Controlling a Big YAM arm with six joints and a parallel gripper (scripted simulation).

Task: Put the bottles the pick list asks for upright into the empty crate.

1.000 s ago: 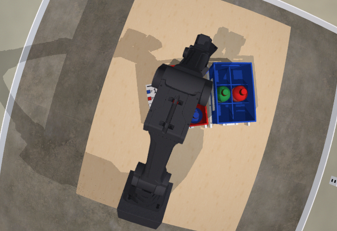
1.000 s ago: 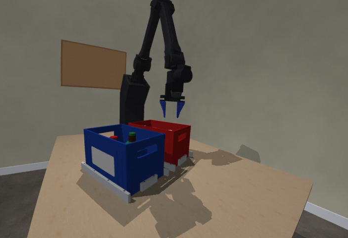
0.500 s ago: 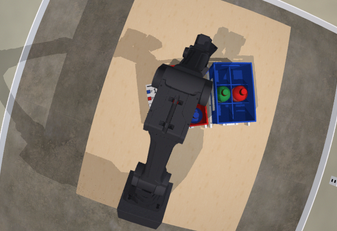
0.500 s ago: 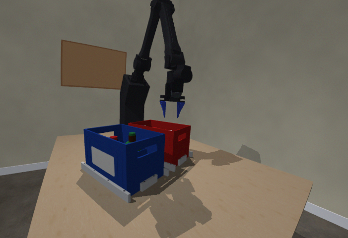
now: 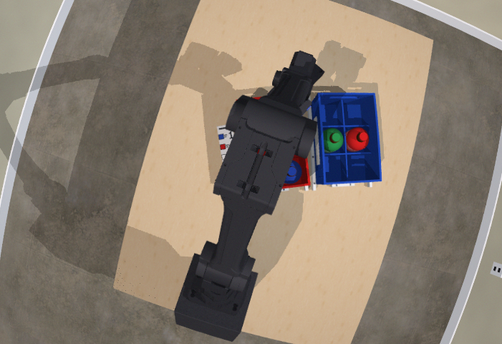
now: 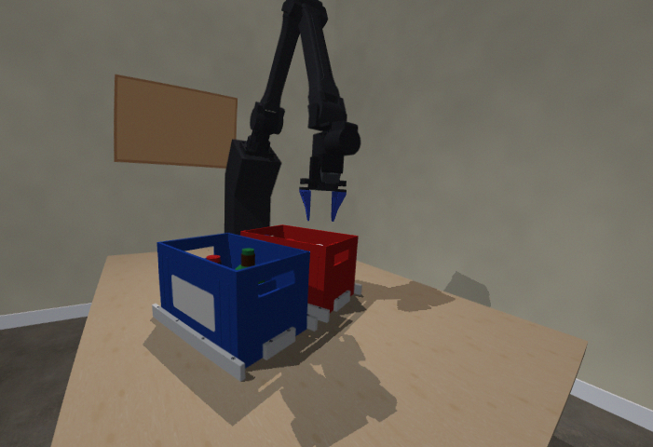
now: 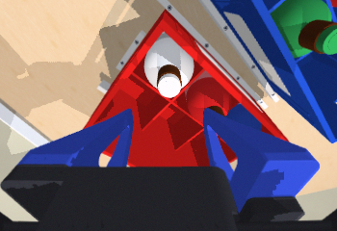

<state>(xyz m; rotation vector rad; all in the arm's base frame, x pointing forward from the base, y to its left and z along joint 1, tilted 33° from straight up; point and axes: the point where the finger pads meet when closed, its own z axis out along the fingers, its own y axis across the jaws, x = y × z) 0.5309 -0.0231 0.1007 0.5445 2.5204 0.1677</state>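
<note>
My gripper is open and empty above the red crate. In the wrist view, a white bottle stands in that crate's far corner compartment, with a red bottle beside it. A blue bottle is beyond the red one, partly hidden by a finger. The blue crate holds a green bottle and another red bottle. The pick list shows blue with 1, then red; the arm hides the rest.
The two crates stand side by side, close together. Low light-grey strips lie along their outer bottoms. The blue crate's walls rise right of the gripper in the wrist view. The arm covers most of the red crate in the top view.
</note>
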